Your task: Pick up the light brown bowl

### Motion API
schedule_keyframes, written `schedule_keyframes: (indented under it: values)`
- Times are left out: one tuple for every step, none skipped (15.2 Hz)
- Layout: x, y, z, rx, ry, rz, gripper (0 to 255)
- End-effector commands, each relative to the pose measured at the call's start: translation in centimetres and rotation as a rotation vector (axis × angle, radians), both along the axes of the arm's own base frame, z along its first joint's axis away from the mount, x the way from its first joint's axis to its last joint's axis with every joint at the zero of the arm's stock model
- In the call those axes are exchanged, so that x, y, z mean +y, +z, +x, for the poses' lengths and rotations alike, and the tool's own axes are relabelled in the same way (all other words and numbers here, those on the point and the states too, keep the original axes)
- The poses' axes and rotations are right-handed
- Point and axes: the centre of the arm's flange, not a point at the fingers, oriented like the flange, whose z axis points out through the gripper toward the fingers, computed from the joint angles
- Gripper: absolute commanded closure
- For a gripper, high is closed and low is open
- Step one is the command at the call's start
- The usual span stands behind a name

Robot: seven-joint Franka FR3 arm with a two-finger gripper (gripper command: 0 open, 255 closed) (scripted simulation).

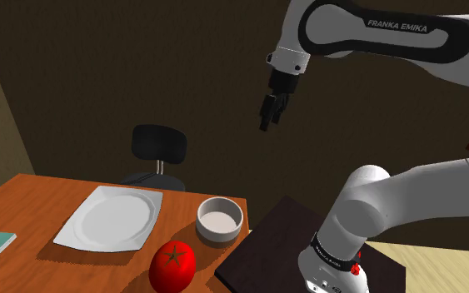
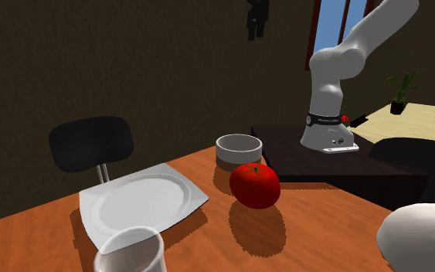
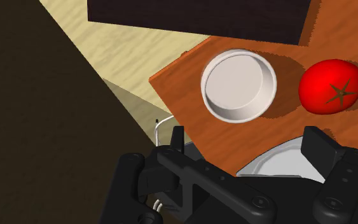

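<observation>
The gripper [image 1: 267,123] hangs with its 2 fingers spread, empty. The pale bowl [image 1: 219,220] sits well below it (tomato [image 1: 172,265] beside), so the reach is downward.

Opposed exterior views, wrist high overhead; bowl [image 1: 219,220] common.

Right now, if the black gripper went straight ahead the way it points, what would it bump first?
The open black gripper would probably meet the round pale bowl; depth is unclear.
</observation>
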Motion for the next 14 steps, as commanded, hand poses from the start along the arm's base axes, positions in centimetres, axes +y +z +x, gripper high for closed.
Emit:
schedule_keyframes:
  values:
    - [0.0,0.0,0.0,0.000,0.000,0.000,0]
    - [0.1,-1.3,0.3,0.000,0.003,0.000,0]
    - [0.1,-2.6,0.6,-0.001,0.006,-0.001,0]
    - [0.2,-3.9,0.8,-0.001,0.009,-0.001,0]
    - [0.2,-5.2,1.1,-0.002,0.012,-0.001,0]
    - [0.3,-6.4,1.4,-0.002,0.015,-0.001,0]
    - [0.3,-7.7,1.7,-0.003,0.018,-0.002,0]
    - [0.4,-9.0,2.0,-0.003,0.021,-0.002,0]
    - [0.5,-10.3,2.2,-0.004,0.024,-0.002,0]
    - [0.5,-11.6,2.5,-0.004,0.027,-0.002,0]
    - [0.6,-12.9,2.8,-0.005,0.030,-0.003,0]
    - [0.6,-14.2,3.1,-0.005,0.033,-0.003,0]
    - [0.7,-15.4,3.4,-0.006,0.036,-0.003,0]
    - [0.8,-16.7,3.7,-0.006,0.039,-0.004,0]
